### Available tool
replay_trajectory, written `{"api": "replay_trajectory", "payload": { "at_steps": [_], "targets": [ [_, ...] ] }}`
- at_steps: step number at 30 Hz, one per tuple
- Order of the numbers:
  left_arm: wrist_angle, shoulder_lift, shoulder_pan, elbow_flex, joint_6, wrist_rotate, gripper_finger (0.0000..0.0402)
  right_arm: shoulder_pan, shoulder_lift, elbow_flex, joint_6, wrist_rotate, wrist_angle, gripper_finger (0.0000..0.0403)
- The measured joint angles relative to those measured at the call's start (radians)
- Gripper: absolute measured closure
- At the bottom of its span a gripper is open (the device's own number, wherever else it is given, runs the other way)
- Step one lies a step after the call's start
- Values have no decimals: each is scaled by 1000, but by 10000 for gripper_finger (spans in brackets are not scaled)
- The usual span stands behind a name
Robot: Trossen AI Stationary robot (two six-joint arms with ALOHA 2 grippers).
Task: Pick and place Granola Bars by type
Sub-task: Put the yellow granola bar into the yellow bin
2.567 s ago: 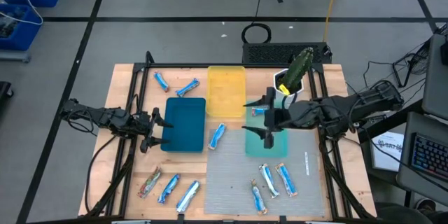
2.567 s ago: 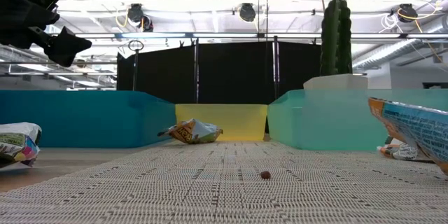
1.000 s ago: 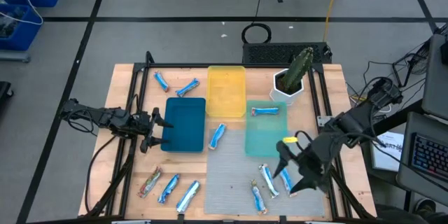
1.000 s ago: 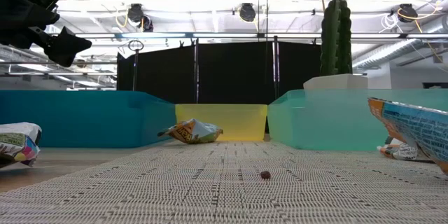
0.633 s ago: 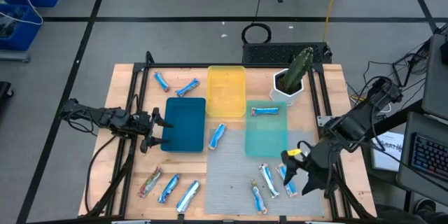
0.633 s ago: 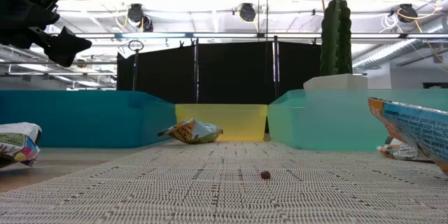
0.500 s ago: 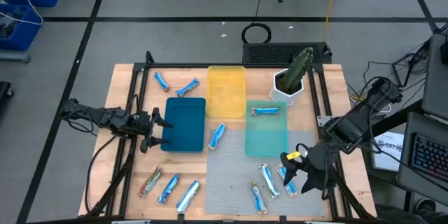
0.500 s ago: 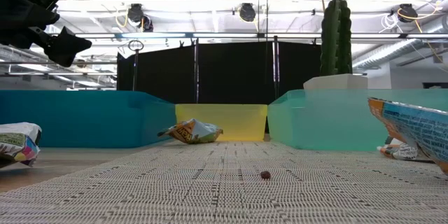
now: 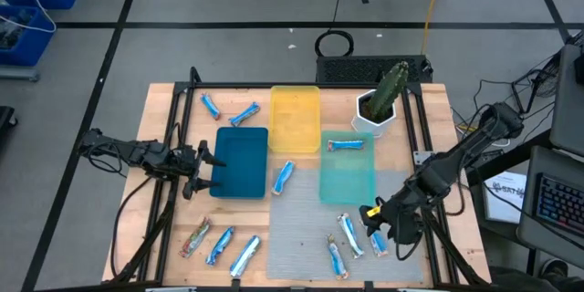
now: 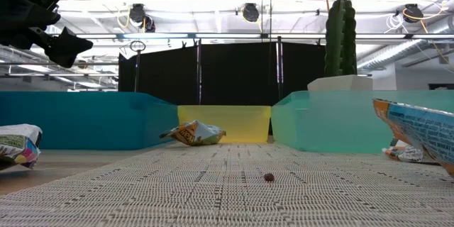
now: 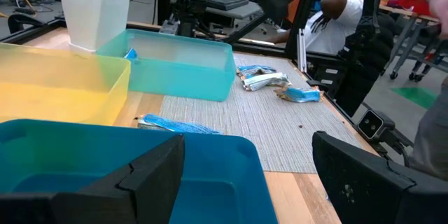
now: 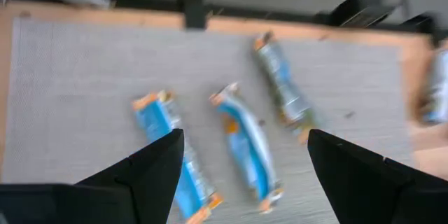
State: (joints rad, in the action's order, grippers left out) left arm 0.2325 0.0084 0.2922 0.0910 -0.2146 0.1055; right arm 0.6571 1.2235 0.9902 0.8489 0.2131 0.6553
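Note:
Several blue-and-white granola bars lie about the table. Three lie flat on the grey mat near its right near corner (image 9: 349, 234), (image 9: 374, 237), (image 9: 336, 255). My right gripper (image 9: 377, 225) hovers open just above them. In the right wrist view its fingers stand on either side of the middle bar (image 12: 248, 147), with a bar to each side (image 12: 171, 154), (image 12: 283, 91). One blue bar (image 9: 345, 144) lies in the teal tray (image 9: 347, 182). My left gripper (image 9: 193, 172) waits open beside the dark blue tray (image 9: 240, 161).
A yellow tray (image 9: 295, 119) sits between the other two. Loose bars lie at the far left (image 9: 211, 105), (image 9: 244, 114), between the trays (image 9: 284, 176) and near the left near corner (image 9: 220, 245), one of them reddish-brown (image 9: 195, 237). A potted cactus (image 9: 379, 105) stands at the far right.
My right gripper has swung away from the teal tray toward the table's near right corner. In the last second it has come down over the three bars on the mat, turning as it went. It has stayed open. The bars have not moved.

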Motion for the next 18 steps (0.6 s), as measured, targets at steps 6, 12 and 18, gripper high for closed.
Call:
{"api": "replay_trajectory", "payload": {
  "at_steps": [6,12,18],
  "targets": [
    [0,0,0,0,0,0,92,16,84,-57,39,15,-71,110],
    [1,0,0,0,0,0,91,19,161,-60,99,22,-79,110],
    [0,0,0,0,0,0,91,3,234,-70,140,24,-101,110]
  ]
}}
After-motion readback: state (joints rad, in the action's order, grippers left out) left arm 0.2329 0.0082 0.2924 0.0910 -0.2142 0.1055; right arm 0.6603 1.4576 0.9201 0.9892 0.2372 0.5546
